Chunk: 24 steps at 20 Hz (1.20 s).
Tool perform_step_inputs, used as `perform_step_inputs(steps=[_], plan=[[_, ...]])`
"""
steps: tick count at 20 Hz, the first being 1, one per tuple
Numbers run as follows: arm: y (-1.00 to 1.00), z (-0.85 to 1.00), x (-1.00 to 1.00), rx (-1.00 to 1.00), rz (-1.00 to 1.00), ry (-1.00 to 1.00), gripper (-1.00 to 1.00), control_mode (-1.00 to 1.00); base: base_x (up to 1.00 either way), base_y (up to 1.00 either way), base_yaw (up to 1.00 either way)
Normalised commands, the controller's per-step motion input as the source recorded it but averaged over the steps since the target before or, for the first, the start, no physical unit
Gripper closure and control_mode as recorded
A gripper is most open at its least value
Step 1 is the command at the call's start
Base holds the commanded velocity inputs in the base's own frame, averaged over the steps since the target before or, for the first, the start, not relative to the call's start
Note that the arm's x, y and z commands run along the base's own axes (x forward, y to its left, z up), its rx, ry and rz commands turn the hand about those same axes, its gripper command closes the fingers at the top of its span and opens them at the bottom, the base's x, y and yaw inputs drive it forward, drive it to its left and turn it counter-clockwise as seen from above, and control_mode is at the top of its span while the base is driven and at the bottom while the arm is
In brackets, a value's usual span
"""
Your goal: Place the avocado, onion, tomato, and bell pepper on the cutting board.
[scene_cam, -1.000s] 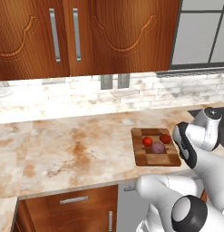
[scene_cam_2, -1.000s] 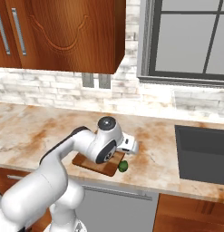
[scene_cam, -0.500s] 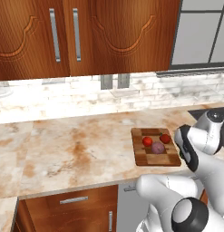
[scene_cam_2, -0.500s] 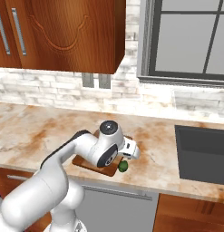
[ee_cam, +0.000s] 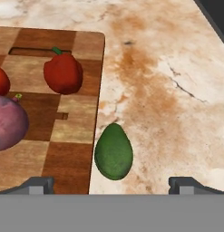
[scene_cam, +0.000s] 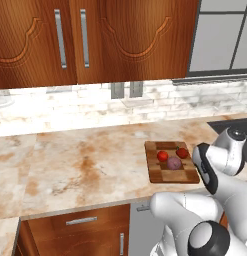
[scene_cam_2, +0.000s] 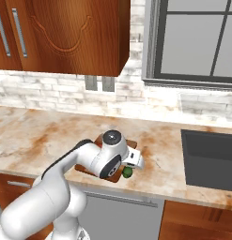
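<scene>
From the hand view I look down on the board (ee_cam: 50, 136), a wooden rectangle in dark and lighter brown blocks with a slot handle near its far edge. The pepper (ee_cam: 63, 74) sits on it, deep red, lumpy, with a short green stem. The onion (ee_cam: 8, 121) is a dull purple ball beside it, also on the board, and the tomato (ee_cam: 1, 79), smooth and bright red, shows at the frame's edge next to the onion.

The avocado (ee_cam: 114, 152) is a smooth dark green teardrop lying on the counter (ee_cam: 168, 90), just off the board's edge and close against it. The counter is glossy cream stone mottled with rust-brown veins.

My gripper (ee_cam: 112, 183) hangs above the avocado with its jaws spread wide, one dark tip on either side, gripping nothing.

In the right base view the avocado (scene_cam_2: 127, 172) peeks out under the hand, near the counter's front edge. I can read no writing anywhere.
</scene>
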Motion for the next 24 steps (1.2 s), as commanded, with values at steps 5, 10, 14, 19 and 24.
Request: perform_step_inputs(steps=[5, 10, 14, 19, 24], plan=[[0.00, -0.12, 0.00, 0.00, 0.00, 0.01, -1.00, -1.00, 0.00, 0.00, 0.00], [0.00, -0.10, 0.00, 0.00, 0.00, 0.00, -1.00, -1.00, 0.00, 0.00, 0.00], [0.00, -0.13, 0.00, 0.00, 0.00, 0.00, -1.00, -1.00, 0.00, 0.00, 0.00], [0.00, -0.16, 0.00, 0.00, 0.00, 0.02, -1.00, -1.00, 0.00, 0.00, 0.00], [-0.01, -0.13, 0.02, 0.00, 0.00, 0.03, -1.00, -1.00, 0.00, 0.00, 0.00]])
